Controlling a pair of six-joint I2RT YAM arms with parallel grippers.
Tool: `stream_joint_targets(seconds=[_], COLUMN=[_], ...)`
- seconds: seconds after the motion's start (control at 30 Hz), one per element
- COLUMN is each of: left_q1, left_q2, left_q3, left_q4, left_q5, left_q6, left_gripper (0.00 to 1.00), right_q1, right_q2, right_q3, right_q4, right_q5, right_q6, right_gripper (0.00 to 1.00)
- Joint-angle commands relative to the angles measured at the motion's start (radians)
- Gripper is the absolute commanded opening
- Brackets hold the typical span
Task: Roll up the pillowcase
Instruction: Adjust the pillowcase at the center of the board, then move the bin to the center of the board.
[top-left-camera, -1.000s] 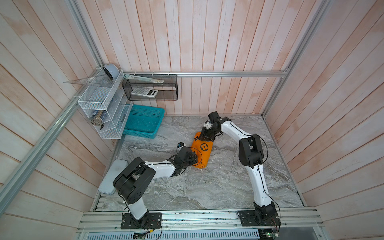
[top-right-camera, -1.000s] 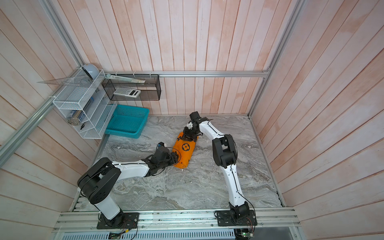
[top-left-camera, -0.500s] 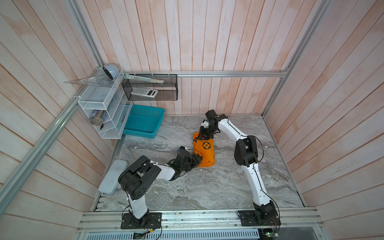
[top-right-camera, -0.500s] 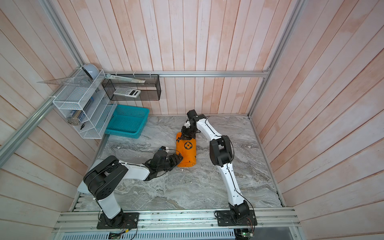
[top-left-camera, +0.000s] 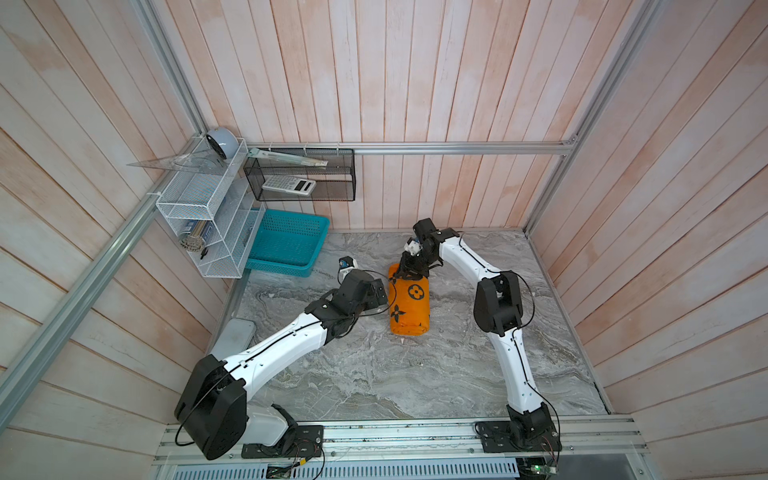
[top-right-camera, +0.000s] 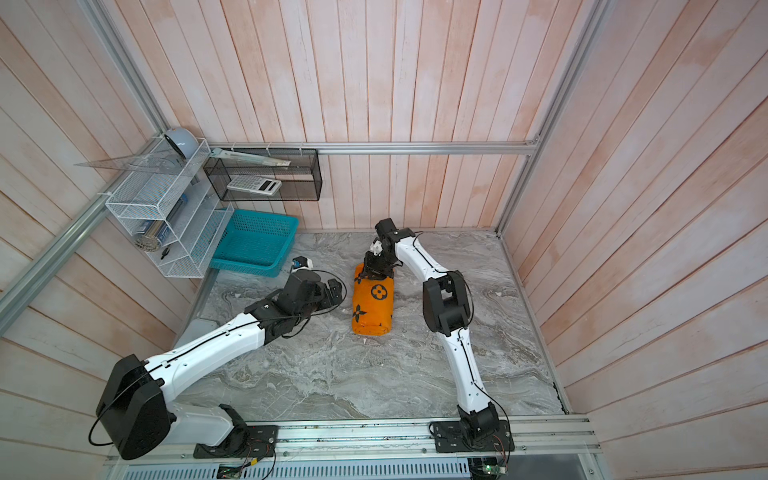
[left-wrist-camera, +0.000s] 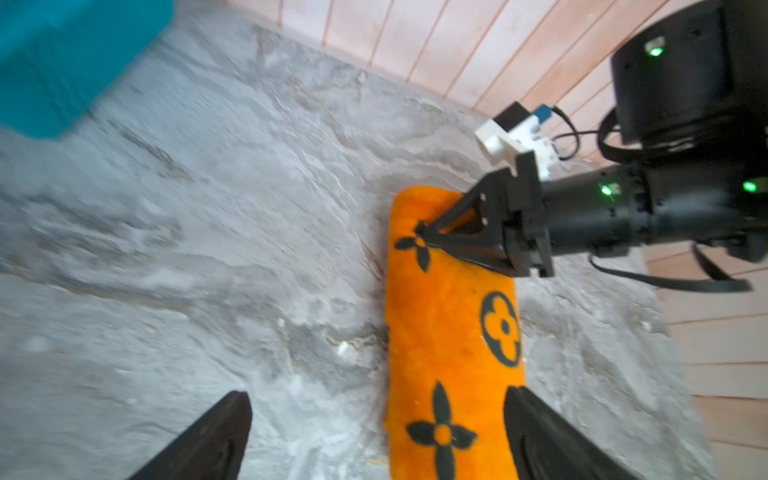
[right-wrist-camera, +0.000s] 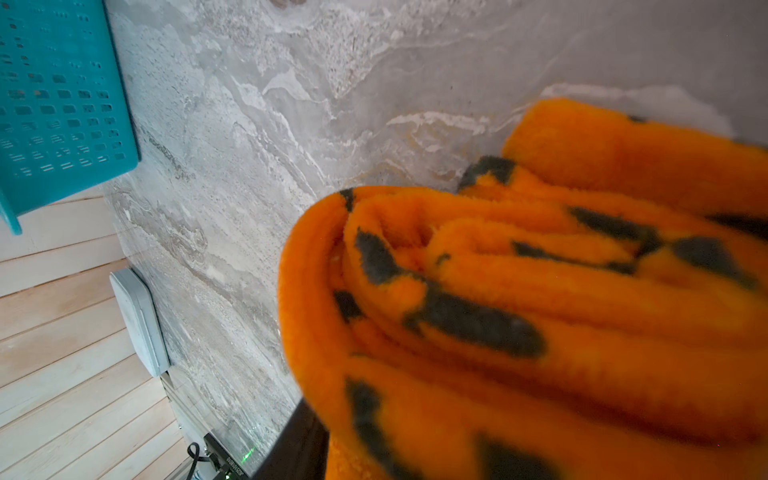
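- Both top views are bright and evenly lit, sharp throughout, with only soft faint shadows under the arms on the marble tabletop (top-left-camera: 374, 374).
- Wall planks splay outward toward the edges, a wide-angle effect.
- The left wrist view is smeared by motion blur, worst on the teal basket (left-wrist-camera: 62, 62).
- In the right wrist view the pillowcase (right-wrist-camera: 540, 311) sits too close, its pile soft and out of focus.

Both arms: white link shells, black joint housings, thin black cables along the links, looping free at the elbows. Left arm (top-left-camera: 286, 345) and right arm (top-left-camera: 505, 332) each sit on a black base plate bolted to an aluminium rail (top-left-camera: 415, 436). Right wrist housing (left-wrist-camera: 615, 216) carries green LEDs; a small white camera block with blue connector (left-wrist-camera: 519, 137) sits on it.
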Motion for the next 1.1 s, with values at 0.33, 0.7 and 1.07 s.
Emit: stream_joint_targets(seconds=[0.33,0.7,1.07], left_q1=[0.229,0.391,0.437], left_q2=[0.332,0.604,0.79], left_q3=[0.389,0.579,0.714], left_q4=[-0.227,-0.163,-0.255], left_q5=[-0.388,-0.235,-0.06], left_q6=[0.463,0.592,0.605], left_gripper=[1.0,1.0,0.78], right_q1=[0.044,0.06,0.059], right_q2=[-0.401,-0.469,-0.445], right_q3=[-0.481,-0.692,-0.627], right_q4=[0.097,0.18,0.15], right_q5=[0.041,-0.005,-0.022], right_q6=[0.016,0.01,-0.009], right_gripper=[0.36,0.36,0.36])
